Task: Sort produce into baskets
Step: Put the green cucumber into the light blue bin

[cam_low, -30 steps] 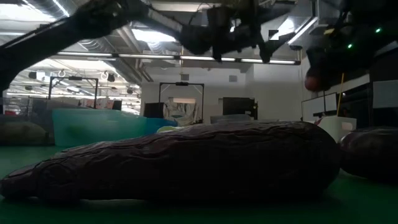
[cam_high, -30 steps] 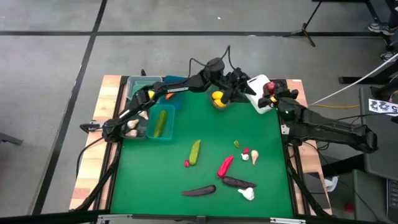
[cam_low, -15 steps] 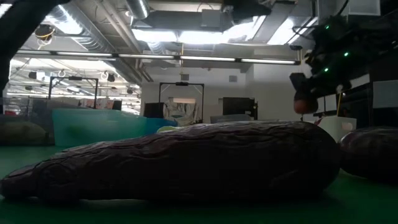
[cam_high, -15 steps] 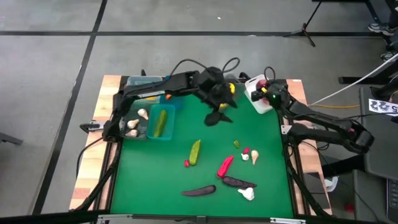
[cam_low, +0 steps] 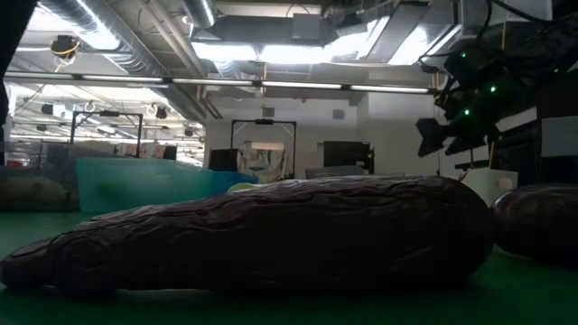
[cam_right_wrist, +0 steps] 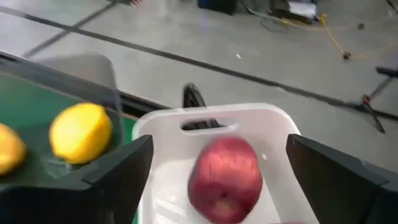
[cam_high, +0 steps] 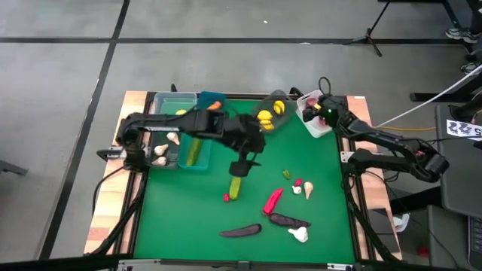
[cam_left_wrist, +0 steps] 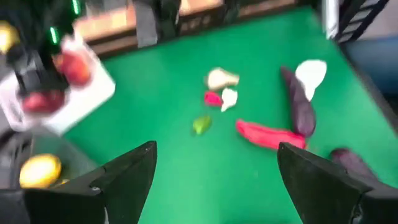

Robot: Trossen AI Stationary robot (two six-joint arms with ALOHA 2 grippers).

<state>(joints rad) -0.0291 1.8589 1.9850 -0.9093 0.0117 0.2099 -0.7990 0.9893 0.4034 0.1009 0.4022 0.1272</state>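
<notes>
My right gripper (cam_right_wrist: 219, 143) hangs open over the white basket (cam_right_wrist: 168, 130) at the table's far right. A red apple (cam_right_wrist: 224, 180) lies in the basket below the gripper's fingers, clear of them. My left gripper (cam_high: 243, 163) is open over the middle of the green mat, just beyond a green cucumber (cam_high: 236, 184), and touches nothing. Three lemons (cam_high: 265, 117) sit in a translucent basket left of the white one. On the near part of the mat lie a red pepper (cam_high: 272, 200), two eggplants (cam_high: 239, 231), garlic bulbs (cam_high: 299, 235) and small pieces.
At the far left stand a green basket (cam_high: 175, 100), a teal basket (cam_high: 197, 147) holding a cucumber, and a grey basket (cam_high: 160, 149) with garlic. An orange carrot (cam_high: 211, 103) lies by the far edge. An eggplant (cam_low: 271, 235) fills the low view.
My right gripper carried the red apple left, over the white basket, sank a little and opened. The apple now lies in the basket. My left gripper, open throughout, swung from the lemon basket toward the near edge and left, turning as it went, and now stands over the mat's middle.
</notes>
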